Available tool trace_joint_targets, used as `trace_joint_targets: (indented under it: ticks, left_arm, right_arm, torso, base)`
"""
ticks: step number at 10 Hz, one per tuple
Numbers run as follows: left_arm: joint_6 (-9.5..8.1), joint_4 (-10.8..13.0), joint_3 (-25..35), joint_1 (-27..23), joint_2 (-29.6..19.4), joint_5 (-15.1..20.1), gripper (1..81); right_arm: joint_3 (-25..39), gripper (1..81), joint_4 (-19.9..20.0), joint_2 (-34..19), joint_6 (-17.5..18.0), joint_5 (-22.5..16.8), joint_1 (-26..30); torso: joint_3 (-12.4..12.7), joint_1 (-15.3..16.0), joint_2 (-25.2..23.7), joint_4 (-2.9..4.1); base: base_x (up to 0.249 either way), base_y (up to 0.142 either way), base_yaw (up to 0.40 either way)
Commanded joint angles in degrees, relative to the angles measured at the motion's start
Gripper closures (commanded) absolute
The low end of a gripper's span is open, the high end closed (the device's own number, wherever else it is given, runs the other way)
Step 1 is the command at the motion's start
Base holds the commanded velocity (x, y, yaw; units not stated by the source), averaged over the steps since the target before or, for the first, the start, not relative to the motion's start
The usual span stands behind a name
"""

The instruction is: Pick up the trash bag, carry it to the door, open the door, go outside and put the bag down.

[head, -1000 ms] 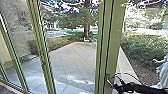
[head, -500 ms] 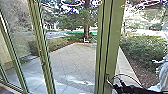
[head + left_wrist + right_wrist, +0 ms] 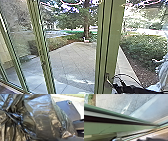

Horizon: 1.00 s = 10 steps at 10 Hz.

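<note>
Little seems moved; trash bag [image 3: 42,121] glossy, dark, creased; jaws' state I can't tell.

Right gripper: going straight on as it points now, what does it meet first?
Likely the metal fitting on the green door frame, just ahead of the right gripper in the head view; depth unclear, they may be touching.

Runs black along the right arm [image 3: 133,88], lumpy in outline, and loops a thin dark cable [image 3: 128,75] above! Sports a grey-blue plate [image 3: 68,110], angular-edged, with a round, bright-ringed fitting [image 3: 69,102] near the edge.
</note>
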Motion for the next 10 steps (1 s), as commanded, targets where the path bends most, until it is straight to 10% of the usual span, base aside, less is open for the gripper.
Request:
trace_joint_targets:
  ticks: [1, 4, 10]
  left_arm:
    - [0.14, -0.12, -0.05, -2.58, -0.42, 2.89, 81.1]
    - [0.14, -0.12, -0.05, -2.40, -0.42, 2.98, 81.1]
    - [0.14, -0.21, -0.05, -2.14, -0.77, 3.86, 81.1]
  right_arm:
    - [5.83, 1.0, -4.17, 7.41, -3.86, -17.61, -1.90]
    - [6.72, 1.0, -4.17, 5.92, -3.86, -17.00, -0.41]
    - [6.27, 1.0, -4.00, 4.42, -3.34, -15.85, 4.34]
  torso:
    - [-2.98, 0.00, 0.00, 0.00]
    - [-8.07, -0.11, -0.07, -0.04]
    - [-7.69, -0.15, -0.09, -0.11]
  base:
    - [0.000, 0.000, 0.000]
    - [0.000, 0.000, 0.000]
    - [0.000, 0.000, 0.000]
